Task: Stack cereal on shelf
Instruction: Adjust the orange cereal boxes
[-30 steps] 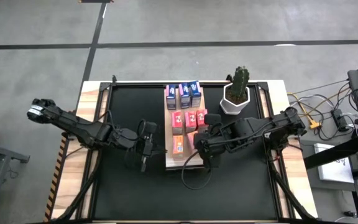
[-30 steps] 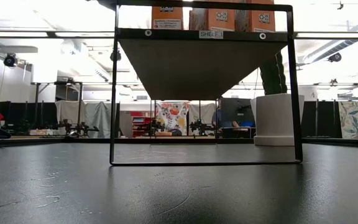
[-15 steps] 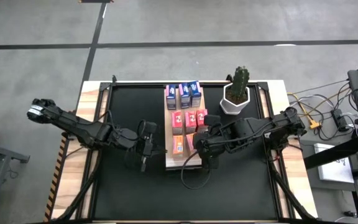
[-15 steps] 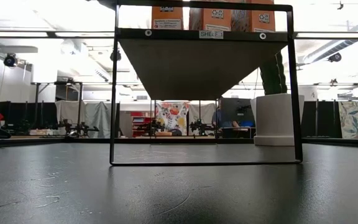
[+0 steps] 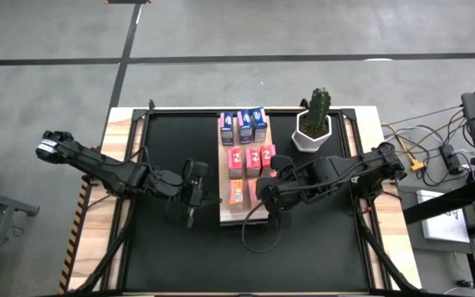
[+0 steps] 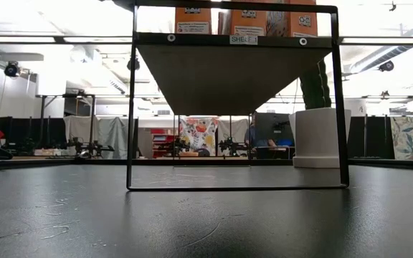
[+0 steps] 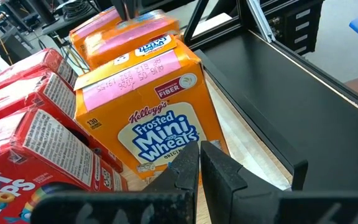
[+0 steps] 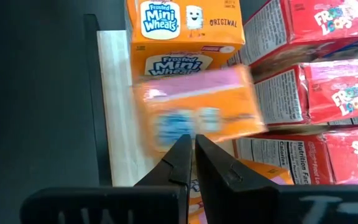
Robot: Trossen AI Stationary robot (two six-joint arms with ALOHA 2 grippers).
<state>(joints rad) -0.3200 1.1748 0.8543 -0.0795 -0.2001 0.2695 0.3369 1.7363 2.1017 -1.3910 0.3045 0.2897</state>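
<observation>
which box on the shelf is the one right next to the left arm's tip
Start at the shelf, the light wood board down the middle of the black mat. Its boxes run in rows from the cactus end: blue, then red, then orange. The box is the orange one in the last row on the left arm's side, printed Frosted Mini Wheats.

Just ahead of the right gripper (image 8: 193,163), one orange cereal box (image 8: 194,117) is blurred and its print unreadable, while the orange box (image 8: 257,172) beneath its fingertips is mostly hidden and cut off.
</observation>
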